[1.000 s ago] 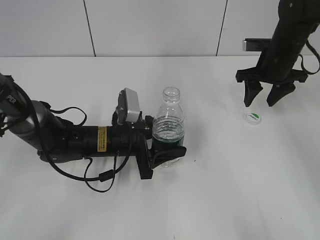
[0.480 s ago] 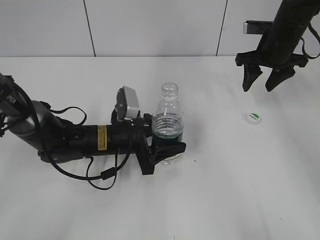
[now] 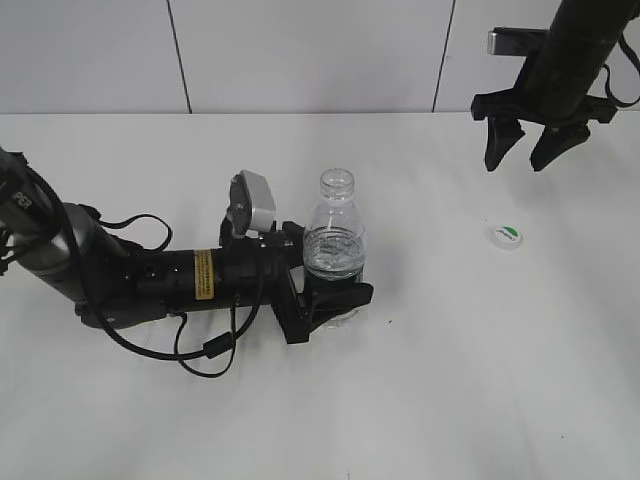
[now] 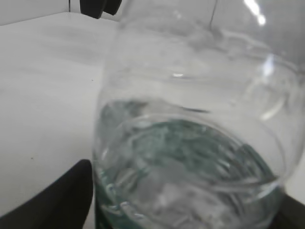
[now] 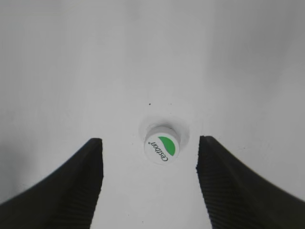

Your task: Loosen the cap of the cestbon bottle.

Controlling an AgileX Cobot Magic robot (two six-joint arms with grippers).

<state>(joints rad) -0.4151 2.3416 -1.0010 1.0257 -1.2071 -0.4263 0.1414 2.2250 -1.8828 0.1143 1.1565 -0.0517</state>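
Note:
The cestbon bottle [image 3: 337, 235] stands upright mid-table with its neck bare and its green label low on the body. My left gripper [image 3: 335, 272] lies along the table with a finger on each side of the bottle's lower body. In the left wrist view the bottle [image 4: 190, 143] fills the frame and one finger [image 4: 66, 195] sits right at its edge; whether it still presses is unclear. The cap [image 3: 505, 235] lies on the table to the right, green mark up. My right gripper [image 3: 515, 165] hangs open well above it, and its wrist view shows the cap [image 5: 161, 147] between the spread fingertips [image 5: 148, 140].
A loose black cable [image 3: 205, 350] loops on the table beside the left arm. The white table [image 3: 450, 380] ends at a panelled wall [image 3: 300, 50] behind.
The right gripper has risen away from the cap, still open. The bottle and left gripper have barely moved.

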